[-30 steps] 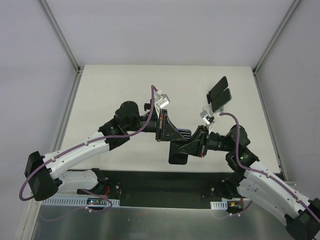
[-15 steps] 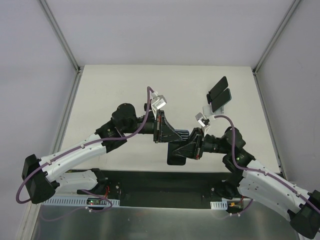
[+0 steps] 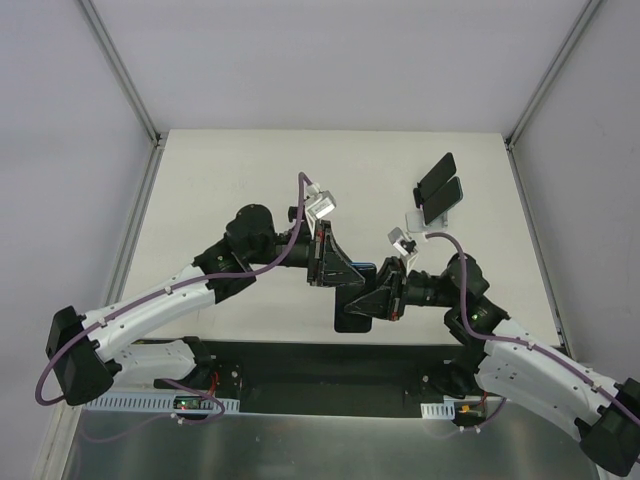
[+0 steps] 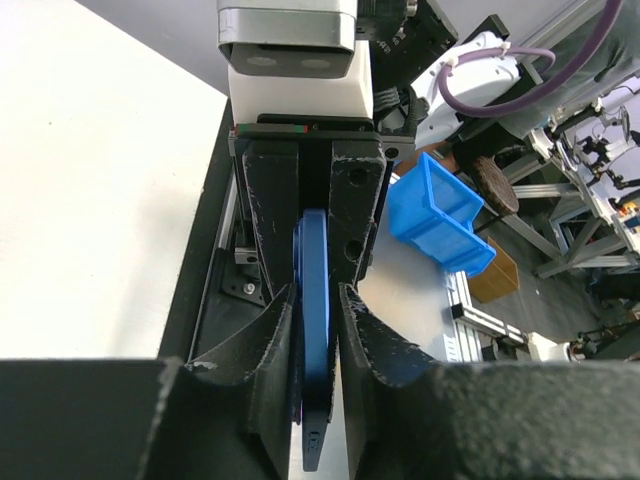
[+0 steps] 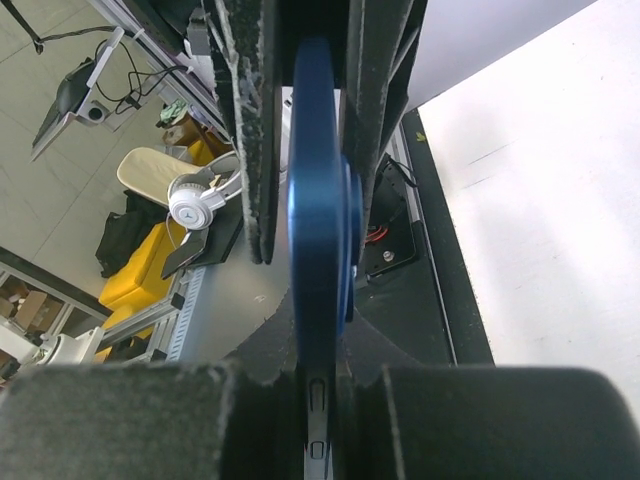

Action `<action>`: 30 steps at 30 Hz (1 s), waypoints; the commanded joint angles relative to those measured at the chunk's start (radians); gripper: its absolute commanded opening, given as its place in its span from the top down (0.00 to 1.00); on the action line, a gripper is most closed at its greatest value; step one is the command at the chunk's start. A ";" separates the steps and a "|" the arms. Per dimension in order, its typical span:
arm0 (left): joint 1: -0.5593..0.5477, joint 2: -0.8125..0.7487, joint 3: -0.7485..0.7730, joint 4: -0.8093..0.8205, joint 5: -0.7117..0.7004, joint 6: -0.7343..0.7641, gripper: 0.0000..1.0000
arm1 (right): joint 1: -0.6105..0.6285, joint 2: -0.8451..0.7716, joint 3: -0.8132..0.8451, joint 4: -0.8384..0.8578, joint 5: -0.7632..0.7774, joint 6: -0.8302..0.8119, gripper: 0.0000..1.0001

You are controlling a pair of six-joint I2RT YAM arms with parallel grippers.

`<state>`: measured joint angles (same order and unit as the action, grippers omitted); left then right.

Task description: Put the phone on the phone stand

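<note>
The dark blue phone (image 3: 355,315) hangs upright above the table's near edge, between both grippers. My left gripper (image 3: 343,272) is slightly open around its upper part; in the left wrist view the phone (image 4: 312,260) stands edge-on between my fingers (image 4: 272,330). My right gripper (image 3: 372,300) is shut on the phone from the right; in the right wrist view the phone (image 5: 318,230) runs edge-on out of my fingers (image 5: 420,420). The black phone stand (image 3: 438,190) stands at the far right of the table, well apart from both grippers.
The white table (image 3: 230,180) is bounded by a metal frame with grey walls left and right. A black strip (image 3: 300,360) runs along the near edge under the phone. A blue bin (image 4: 440,215) lies off the table.
My right gripper has moved left and closer in on the phone. The left gripper has shifted only slightly and has loosened around the phone. The stand has not moved.
</note>
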<state>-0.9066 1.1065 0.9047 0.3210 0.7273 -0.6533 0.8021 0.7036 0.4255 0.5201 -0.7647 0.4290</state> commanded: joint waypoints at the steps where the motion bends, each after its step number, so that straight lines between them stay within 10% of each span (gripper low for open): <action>1: -0.009 0.058 0.066 0.044 0.127 0.001 0.83 | 0.000 0.036 0.056 0.052 0.004 -0.021 0.99; 12: -0.009 0.003 0.074 -0.106 0.068 0.133 1.00 | 0.000 0.092 0.127 -0.032 -0.012 -0.090 0.99; 15: -0.009 -0.043 0.080 -0.166 -0.015 0.167 1.00 | -0.001 0.097 0.174 -0.203 0.074 -0.169 0.72; 16: -0.008 -0.075 0.083 -0.192 -0.119 0.182 1.00 | -0.001 0.097 0.185 -0.248 0.112 -0.209 0.44; 19: -0.005 -0.125 0.135 -0.363 -0.437 0.248 1.00 | 0.000 0.102 0.234 -0.445 0.357 -0.242 0.02; 30: 0.028 -0.186 0.333 -0.566 -1.235 0.470 1.00 | -0.006 0.494 0.637 -0.776 0.921 -0.222 0.01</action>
<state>-0.8879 0.9314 1.1213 -0.2512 -0.1677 -0.3340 0.7765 1.0554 0.8509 -0.0963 -0.0929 0.2024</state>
